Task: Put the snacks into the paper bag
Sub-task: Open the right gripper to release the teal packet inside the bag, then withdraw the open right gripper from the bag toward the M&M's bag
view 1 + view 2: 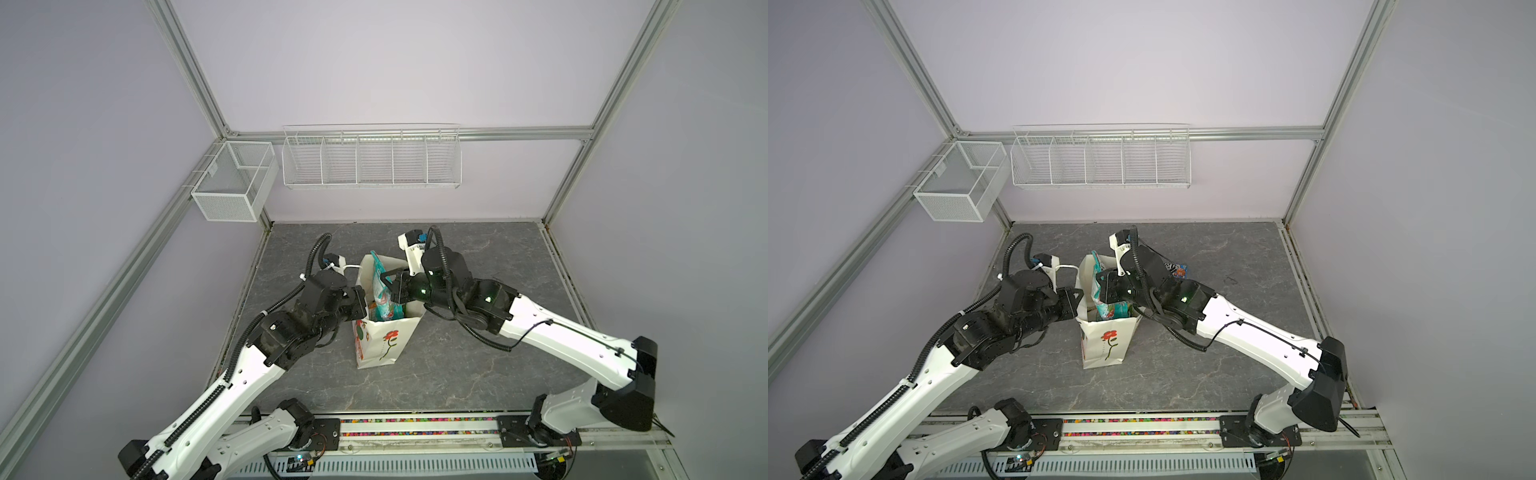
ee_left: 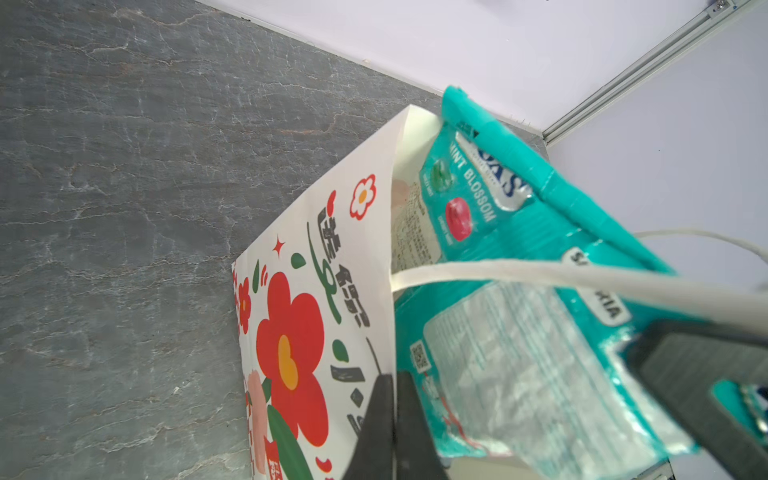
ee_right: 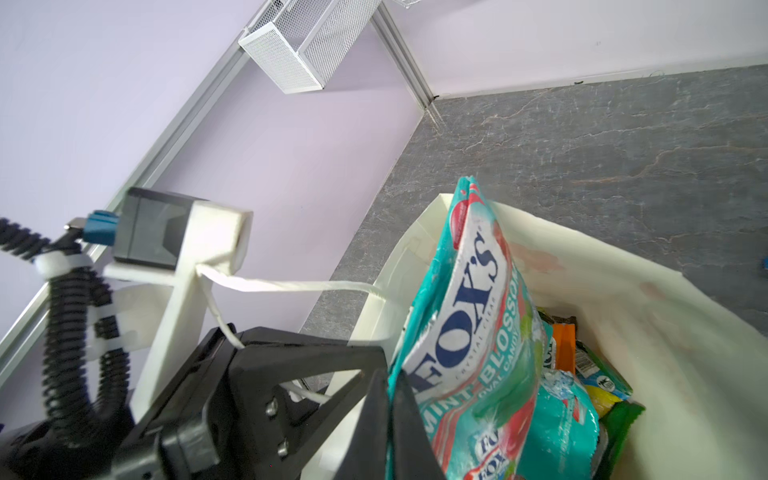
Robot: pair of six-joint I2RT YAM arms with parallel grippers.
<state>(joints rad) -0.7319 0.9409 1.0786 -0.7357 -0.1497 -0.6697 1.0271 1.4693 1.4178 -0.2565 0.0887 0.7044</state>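
At the middle of the table (image 1: 498, 266) you see the paper bag (image 1: 386, 345) standing upright — your left gripper (image 1: 360, 302) pinches its left rim. Your right gripper (image 3: 388, 376) is clamped on the teal FOX'S bag (image 3: 469, 299), which stands half inside — other snacks (image 3: 582, 374) lie deeper.

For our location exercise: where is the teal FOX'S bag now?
In both top views the teal FOX'S bag stands near the middle, inside the paper bag, poking above its rim, pinched by the right hand.
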